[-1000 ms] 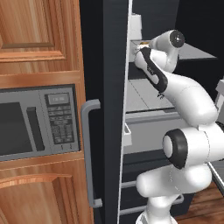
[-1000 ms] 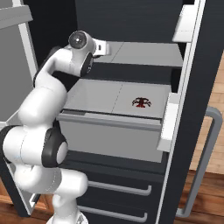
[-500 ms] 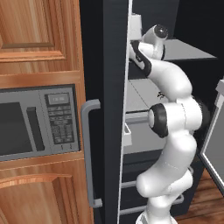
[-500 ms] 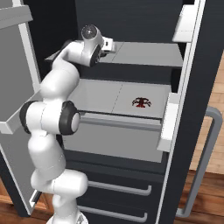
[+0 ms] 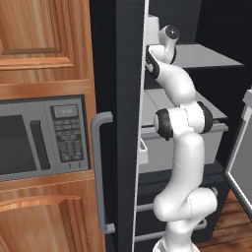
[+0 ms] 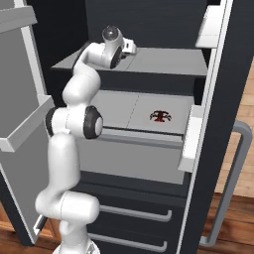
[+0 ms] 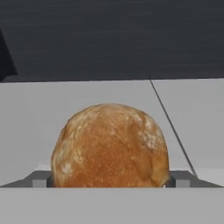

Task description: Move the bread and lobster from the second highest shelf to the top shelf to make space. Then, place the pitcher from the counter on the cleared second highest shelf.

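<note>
The bread [image 7: 109, 146], a round orange-brown lump, is held between my gripper's fingers over the light grey top shelf [image 7: 26, 131]. My gripper [image 7: 108, 181] is closed on the bread, and its dark fingertips [image 7: 49, 180] flank the bread's base on both sides. In the right base view the gripper [image 6: 130, 45] sits low over the left part of the top shelf [image 6: 168, 62]. The dark red lobster [image 6: 160, 116] lies on the second highest shelf [image 6: 114, 106] below, towards its right. The pitcher and the counter are out of view.
The fridge door [image 6: 20, 99] stands open at the left with a bin on it, and the right door [image 6: 218, 114] with its handle [image 6: 233, 188] is open too. Drawers [image 6: 134, 213] sit below the shelves. A microwave [image 5: 39, 135] is set in wooden cabinets.
The arm's elbow has swung inwards and now stands more upright. The hand has stayed at the top shelf and shifted slightly. The jaws are closed on the bread.
</note>
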You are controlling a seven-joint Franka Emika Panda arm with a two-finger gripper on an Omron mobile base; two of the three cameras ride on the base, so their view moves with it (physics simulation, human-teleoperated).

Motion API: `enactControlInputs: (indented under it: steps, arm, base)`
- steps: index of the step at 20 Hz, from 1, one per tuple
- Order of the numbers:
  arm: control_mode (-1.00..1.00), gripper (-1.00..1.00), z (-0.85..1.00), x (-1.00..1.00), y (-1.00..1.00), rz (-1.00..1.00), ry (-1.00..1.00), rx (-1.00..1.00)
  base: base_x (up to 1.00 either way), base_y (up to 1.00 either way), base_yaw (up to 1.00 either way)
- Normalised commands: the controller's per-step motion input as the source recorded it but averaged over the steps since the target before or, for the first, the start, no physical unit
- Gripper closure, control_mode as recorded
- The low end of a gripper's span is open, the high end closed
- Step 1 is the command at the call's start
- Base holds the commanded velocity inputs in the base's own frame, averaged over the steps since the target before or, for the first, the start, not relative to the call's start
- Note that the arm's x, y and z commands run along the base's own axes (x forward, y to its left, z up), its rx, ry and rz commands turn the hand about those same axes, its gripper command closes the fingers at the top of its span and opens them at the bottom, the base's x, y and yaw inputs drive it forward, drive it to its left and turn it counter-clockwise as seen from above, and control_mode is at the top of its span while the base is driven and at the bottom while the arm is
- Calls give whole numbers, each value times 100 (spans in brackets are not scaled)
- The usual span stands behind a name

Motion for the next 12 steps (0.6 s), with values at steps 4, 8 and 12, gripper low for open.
enactControlInputs:
  steps: [4, 8, 12]
  arm:
    - [-100, -100, -71, 72, 0, 0, 0, 0]
    - [-100, -100, -93, 4, 12, 1, -1, -6]
    - [-100, -100, -87, 0, 16, 0, -11, -5]
  base:
    - [0, 0, 0]
    - [0, 0, 0]
    - [0, 0, 0]
